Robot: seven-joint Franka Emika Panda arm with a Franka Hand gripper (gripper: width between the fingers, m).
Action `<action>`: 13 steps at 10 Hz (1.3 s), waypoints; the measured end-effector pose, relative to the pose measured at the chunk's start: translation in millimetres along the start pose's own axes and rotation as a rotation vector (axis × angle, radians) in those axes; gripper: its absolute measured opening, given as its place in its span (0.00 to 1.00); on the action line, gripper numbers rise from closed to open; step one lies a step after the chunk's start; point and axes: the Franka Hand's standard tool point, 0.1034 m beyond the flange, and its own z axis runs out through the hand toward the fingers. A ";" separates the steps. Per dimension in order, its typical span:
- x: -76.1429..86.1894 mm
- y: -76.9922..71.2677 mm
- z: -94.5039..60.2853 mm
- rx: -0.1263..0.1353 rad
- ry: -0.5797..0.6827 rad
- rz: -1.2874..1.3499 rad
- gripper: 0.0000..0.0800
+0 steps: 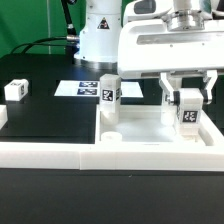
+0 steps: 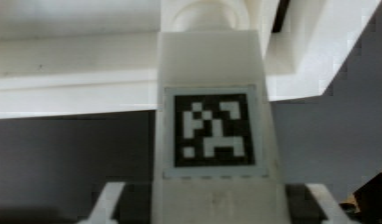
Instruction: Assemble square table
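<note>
Jaws narrow, clamped on one leg block (image 1: 188,115). The gripper (image 1: 188,100) hangs over the corner of the slab (image 1: 150,128) at the exterior view's right. In the wrist view the leg block (image 2: 213,120) runs straight out from between the fingers (image 2: 113,206), with its tag square to the camera and no tilt showing. Cannot tell whether its lower end touches the slab or sits just above it.

Edges:
- The slab lies flat directly below the jaws.
- Its front edge lies just beside the white rail (image 1: 60,155), which runs across the front of the scene, lower than the jaws and on the camera's side of them.
- The slab's edge to the exterior view's right of the jaws is cut off by the frame.

Open room:
- There is bare slab surface to the exterior view's left of the jaws, as far as the second leg block (image 1: 108,92).
- That block stands upright on the slab's far corner on that side.
- A round hole (image 1: 110,135) shows in the nearer corner on the same side.

Around:
- The marker board (image 1: 85,88) lies flat on the black table (image 1: 50,120), past the second leg block from the jaws.
- The third leg block (image 1: 15,90) sits on the table well apart from the jaws, at the far exterior left.
- A white piece (image 1: 2,115) is cut off at that edge; what it is cannot be told.
- The robot base (image 1: 98,35) stands behind, to the exterior view's left of the jaws.
</note>
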 end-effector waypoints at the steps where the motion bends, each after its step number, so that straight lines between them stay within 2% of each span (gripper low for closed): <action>1: 0.1 0.0 0.1 0.000 -0.001 0.000 0.37; 3: -0.6 -2.6 0.1 0.000 0.008 0.006 0.37; 4: -2.8 -13.0 0.1 -0.002 0.036 0.013 0.37; 5: -3.3 -17.1 0.4 -0.011 0.044 0.013 0.37; 10: -1.8 -16.1 2.4 -0.009 0.014 0.018 0.37; 11: -4.1 -16.2 3.5 -0.007 0.000 0.019 0.44; 12: -5.5 -16.3 4.0 -0.007 -0.006 0.019 0.61; 13: -5.8 -16.2 4.2 -0.007 -0.006 0.019 0.61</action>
